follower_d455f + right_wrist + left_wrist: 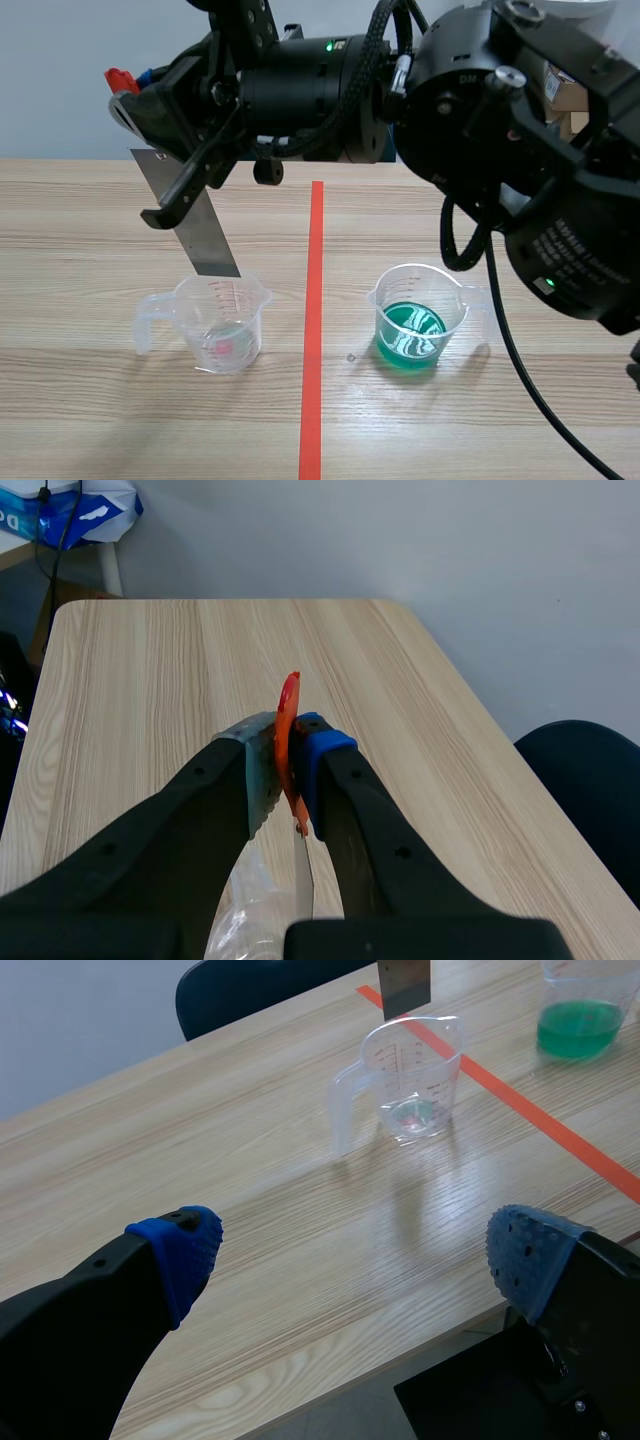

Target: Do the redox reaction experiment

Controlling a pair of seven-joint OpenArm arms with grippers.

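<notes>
My right arm reaches across past the red tape line, its gripper shut on a flat grey metal strip. The strip hangs tilted, its lower end at the rim of a clear measuring beaker that holds a little clear liquid. In the right wrist view the fingers pinch the strip edge-on, with an orange-red piece at its top. A second beaker with green liquid stands right of the tape. My left gripper is open off the table's edge, far from the clear beaker.
A red tape line runs down the table between the two beakers. The green beaker lies beyond the tape in the left wrist view. A dark chair stands past the table's far edge. Boxes sit behind the right arm.
</notes>
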